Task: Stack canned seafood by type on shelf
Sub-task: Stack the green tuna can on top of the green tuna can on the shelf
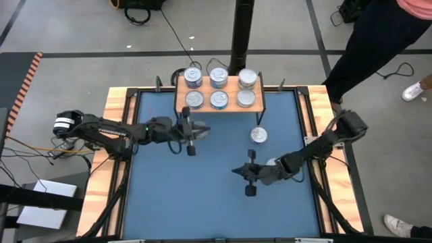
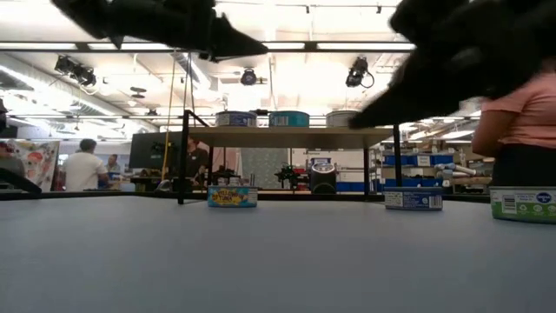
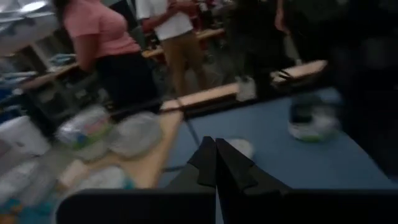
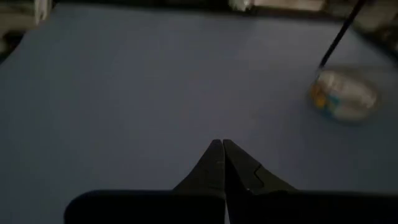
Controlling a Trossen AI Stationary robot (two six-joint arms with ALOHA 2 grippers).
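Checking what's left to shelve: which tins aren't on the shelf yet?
The three tins on the blue mat, just in front of the shelf; the other six sit on the board.

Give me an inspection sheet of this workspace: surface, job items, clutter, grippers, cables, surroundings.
Surface: blue mat with wooden edges, mostly bare.
Job's things: six tins on the shelf, in two rows of three; one tin lies on the mat near the shelf's right legs. The low view shows three tins on the mat, none under the shelf.
Clutter: nothing seen on the mat.
Grippers: left gripper shut, empty, in front of the shelf; right gripper shut, empty, over mid-mat.
Cables: black cables on the floor left of the table.
Surroundings: a person stands at the far right corner; more people show beyond the table.
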